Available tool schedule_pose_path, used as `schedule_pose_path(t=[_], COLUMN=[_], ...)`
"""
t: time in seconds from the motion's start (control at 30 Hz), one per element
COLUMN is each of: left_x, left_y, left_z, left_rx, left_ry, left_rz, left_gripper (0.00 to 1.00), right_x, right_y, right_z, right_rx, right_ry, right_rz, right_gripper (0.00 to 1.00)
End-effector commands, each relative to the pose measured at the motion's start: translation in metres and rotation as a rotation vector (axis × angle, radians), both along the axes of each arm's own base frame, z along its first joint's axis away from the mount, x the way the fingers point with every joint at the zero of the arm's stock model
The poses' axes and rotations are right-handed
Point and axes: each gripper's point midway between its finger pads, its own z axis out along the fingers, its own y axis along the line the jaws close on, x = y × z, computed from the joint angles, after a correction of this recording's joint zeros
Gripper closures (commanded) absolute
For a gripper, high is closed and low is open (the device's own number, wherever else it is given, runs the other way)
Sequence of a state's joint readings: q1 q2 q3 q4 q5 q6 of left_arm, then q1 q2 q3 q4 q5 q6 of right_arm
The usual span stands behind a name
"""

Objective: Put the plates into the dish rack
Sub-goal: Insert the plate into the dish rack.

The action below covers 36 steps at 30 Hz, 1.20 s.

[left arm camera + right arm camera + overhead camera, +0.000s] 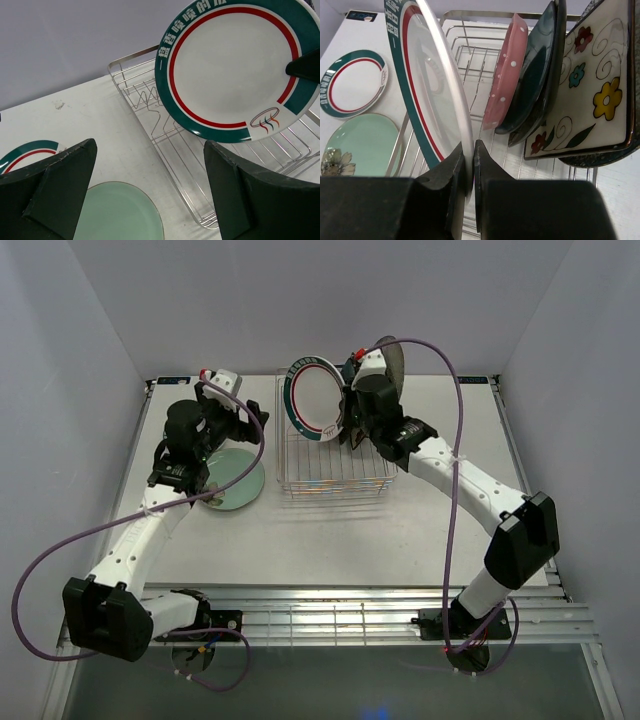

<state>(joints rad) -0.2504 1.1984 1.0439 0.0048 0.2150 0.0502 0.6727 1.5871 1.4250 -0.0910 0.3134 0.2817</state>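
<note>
A silver wire dish rack, rectangular with thin upright prongs, stands in the middle of the white desk. Leaning on edge in its right part are a pink scalloped plate with white dots, a glossy dark teal round plate just behind it, and a cream square plate painted with flowers. A white round plate with a teal rim and a thin red ring, smooth and shiny, stands nearly upright over the rack's left part; whether its lower edge touches the wires cannot be told. The right claw is pressed together on that plate's rim, one black finger on each face. The left claw hangs spread wide and holds nothing, above the desk just left of the rack. Below it a mint-green round plate with a flower at its edge lies flat on the desk, and a second teal-rimmed white plate lies flat just beside it. The desk is matte, and plain pale walls close it in on three sides.
</note>
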Motion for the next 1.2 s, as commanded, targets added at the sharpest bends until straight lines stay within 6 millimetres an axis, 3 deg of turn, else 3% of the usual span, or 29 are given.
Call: schedule_pose_path(t=[0.0, 0.03, 0.1, 0.3, 0.37, 0.4, 0.6, 0.63, 0.83, 1.17], left_x=[-0.004, -0.005, -0.006, -0.015, -0.017, -0.018, -0.022, -0.022, -0.017, -0.02], left_y=[0.011, 0.013, 0.016, 0.025, 0.027, 0.028, 0.032, 0.031, 0.036, 0.034], left_z=[0.003, -0.005, -0.007, -0.014, -0.019, -0.02, -0.036, -0.038, -0.051, -0.057], left_rx=[0.017, 0.027, 0.031, 0.043, 0.047, 0.049, 0.059, 0.057, 0.073, 0.065], left_ry=[-0.03, -0.018, -0.022, -0.04, -0.036, -0.037, -0.035, -0.035, -0.017, -0.011], left_rz=[0.046, 0.05, 0.063, 0.097, 0.105, 0.111, 0.122, 0.121, 0.153, 0.14], left_gripper=[0.02, 0.02, 0.02, 0.02, 0.02, 0.02, 0.02, 0.02, 0.02, 0.02], right_x=[0.015, 0.019, 0.023, 0.037, 0.042, 0.044, 0.054, 0.056, 0.066, 0.081], right_y=[-0.008, -0.01, -0.004, 0.002, 0.001, 0.002, 0.005, 0.005, 0.009, 0.01], right_z=[0.047, 0.058, 0.047, 0.048, 0.041, 0.048, 0.041, 0.047, 0.037, 0.021], right_rx=[0.025, 0.031, -0.007, -0.062, -0.09, -0.082, -0.148, -0.136, -0.176, -0.212], right_ry=[-0.099, -0.115, -0.095, -0.098, -0.084, -0.095, -0.1, -0.109, -0.112, -0.132], right_rz=[-0.162, -0.19, -0.218, -0.335, -0.368, -0.378, -0.452, -0.461, -0.507, -0.594], right_gripper=[0.92, 0.92, 0.92, 0.92, 0.92, 0.92, 0.92, 0.92, 0.92, 0.92])
